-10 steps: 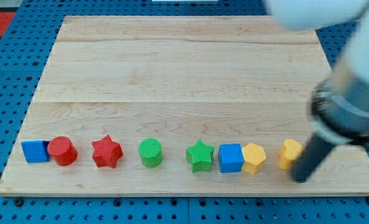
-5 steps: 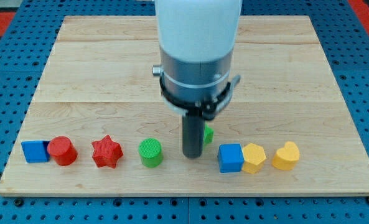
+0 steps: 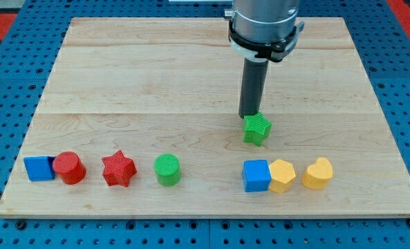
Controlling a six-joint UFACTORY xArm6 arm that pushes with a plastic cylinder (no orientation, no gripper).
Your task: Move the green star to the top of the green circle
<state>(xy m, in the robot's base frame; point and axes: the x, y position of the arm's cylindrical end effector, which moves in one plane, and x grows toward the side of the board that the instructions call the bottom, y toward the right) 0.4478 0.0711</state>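
The green star point(image 3: 257, 128) lies right of the board's middle, up and to the right of the green circle point(image 3: 167, 169), which stands in the bottom row. My tip point(image 3: 249, 116) is at the star's upper left edge, touching it or nearly so. The rod rises toward the view's top.
A blue square point(image 3: 38, 168), a red circle point(image 3: 69, 167) and a red star point(image 3: 118, 169) line the bottom left. A blue cube point(image 3: 256, 176), a yellow hexagon point(image 3: 282, 176) and a yellow heart point(image 3: 318, 173) line the bottom right. The wooden board point(image 3: 122, 83) rests on a blue pegboard.
The arm swept in from the right, and the green star went from the bottom row up and to the right. My tip now stands above the star instead of below left.
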